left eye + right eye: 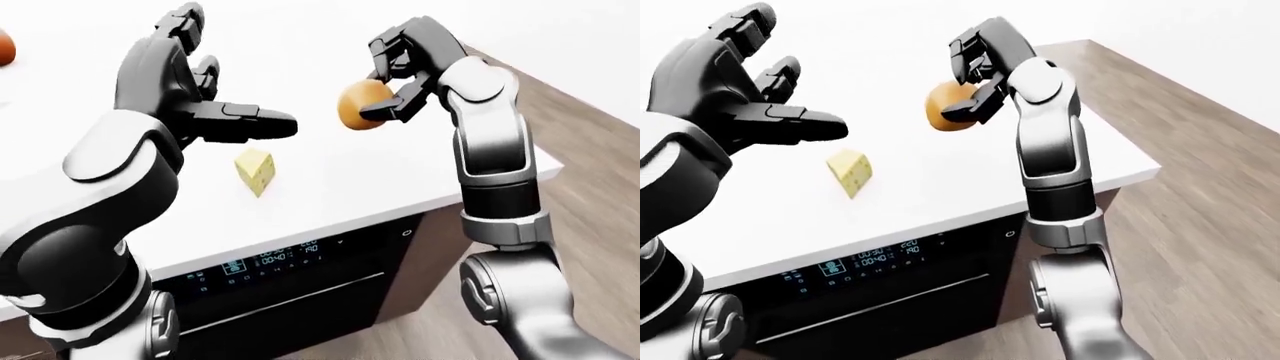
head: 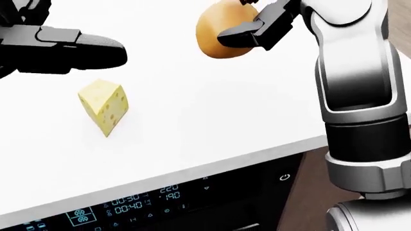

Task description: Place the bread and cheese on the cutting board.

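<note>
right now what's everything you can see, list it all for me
bread: one, golden brown round roll, lifted off the counter in the right hand's fingers
cheese: one, pale yellow wedge with holes, lying on the counter, untouched
orange-red object: one, cut off at the left edge of the left-eye view, cannot tell what it is
counter: one, white
oven: one, black with a lit display, under the counter
floor: wood planks, right of the counter
cutting board: not in view
left hand: one, black, fingers spread open above the cheese
right hand: one, black, fingers closed round the bread
</note>
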You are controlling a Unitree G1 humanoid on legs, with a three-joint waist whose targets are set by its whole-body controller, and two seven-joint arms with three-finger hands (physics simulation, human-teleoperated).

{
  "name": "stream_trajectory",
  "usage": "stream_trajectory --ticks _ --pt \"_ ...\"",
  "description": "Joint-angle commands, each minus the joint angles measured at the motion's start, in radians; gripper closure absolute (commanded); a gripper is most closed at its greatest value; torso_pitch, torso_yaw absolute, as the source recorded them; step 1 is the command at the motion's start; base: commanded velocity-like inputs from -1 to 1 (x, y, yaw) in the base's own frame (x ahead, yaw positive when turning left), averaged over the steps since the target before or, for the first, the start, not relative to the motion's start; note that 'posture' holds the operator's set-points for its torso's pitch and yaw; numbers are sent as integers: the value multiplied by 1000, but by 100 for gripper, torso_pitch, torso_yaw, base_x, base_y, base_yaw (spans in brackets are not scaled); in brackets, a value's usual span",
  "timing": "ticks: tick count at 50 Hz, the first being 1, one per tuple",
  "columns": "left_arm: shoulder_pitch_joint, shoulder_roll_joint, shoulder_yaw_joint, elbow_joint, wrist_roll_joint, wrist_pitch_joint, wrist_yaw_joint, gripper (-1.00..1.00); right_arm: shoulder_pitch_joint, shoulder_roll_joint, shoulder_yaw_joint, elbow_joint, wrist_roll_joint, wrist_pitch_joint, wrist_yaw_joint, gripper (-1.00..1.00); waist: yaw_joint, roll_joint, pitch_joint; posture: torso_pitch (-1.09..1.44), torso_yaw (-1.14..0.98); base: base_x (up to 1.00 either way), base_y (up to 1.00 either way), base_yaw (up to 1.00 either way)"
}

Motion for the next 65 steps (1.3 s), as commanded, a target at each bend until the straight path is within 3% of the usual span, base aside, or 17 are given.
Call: stream_trajectory --ticks 1,8,16,25,38,47,52,65 --pt "-16 20 7 -18 51 -18 -36 -100 -34 -8 -7 -37 1 -23 -12 100 1 1 -30 0 0 0 0 0" --pt "68 38 -1 -59 196 -19 -177 -100 -19 -9 -7 -52 0 -17 -10 100 1 0 -30 0 0 0 0 0" --pt "178 7 -26 -126 384 -11 -359 -100 -7 -6 -6 -43 3 -27 -16 100 2 -1 -37 0 0 0 0 0" --pt "284 4 -12 -183 575 -4 -576 -100 -6 -4 -6 -41 5 -29 -19 100 4 -4 -39 0 0 0 0 0" --pt "339 -30 -108 -161 913 -104 -772 -100 -6 -6 -6 -42 12 -26 -21 100 8 -11 -43 0 0 0 0 0" --pt "329 -170 -93 -37 1066 -277 -793 -100 -21 -12 -9 -24 16 -30 -23 100 11 -20 -45 0 0 0 0 0" --pt "333 -203 -76 28 1077 -352 -774 -100 -28 -16 -9 -27 15 -25 -18 100 12 -23 -46 0 0 0 0 0" --pt "380 -251 -122 91 1118 -450 -764 -100 -52 -30 -20 -54 24 -3 -19 100 14 -25 -49 0 0 0 0 0"
